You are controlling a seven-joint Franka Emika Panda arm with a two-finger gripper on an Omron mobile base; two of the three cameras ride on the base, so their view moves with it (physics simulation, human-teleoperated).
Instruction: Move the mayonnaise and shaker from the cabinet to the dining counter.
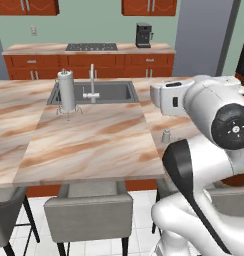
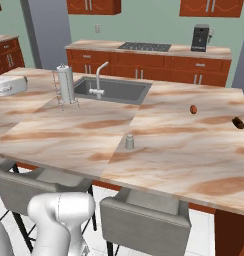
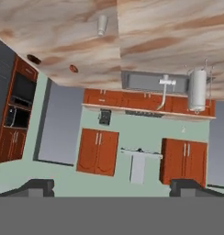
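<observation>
**Shaker stands on the marble island; jaws wide and empty**

Beige marble with brown veins covers the big island table [image 2: 69, 132], which spreads across both base views, with grey stools [image 1: 89, 210] tucked under its near edge. Set into its far side is a steel sink [image 1: 114, 92] with a faucet [image 1: 92, 82], and just left of the sink stands a tall grey cylinder on thin legs [image 1: 66, 92].

On the near part of the table, right of the sink and well apart from it, the small grey shaker [image 2: 129, 141] stands upright and alone; nothing touches it. Two small dark things [image 2: 193, 109] lie further right on the marble.

Beyond the island runs a wall counter with a cooktop [image 1: 91, 47] and a black coffee machine [image 1: 143, 35], and above it hang the red-brown wall cabinets [image 2: 93, 6], their doors shut.

In the hand view the gripper [image 3: 112, 188] has its jaws spread wide, with nothing between them and nothing touched; the room appears upside down there, the shaker small at the top. In the left base view the white arm [image 1: 204, 130] rises at the right, bent over the table's right end.
</observation>
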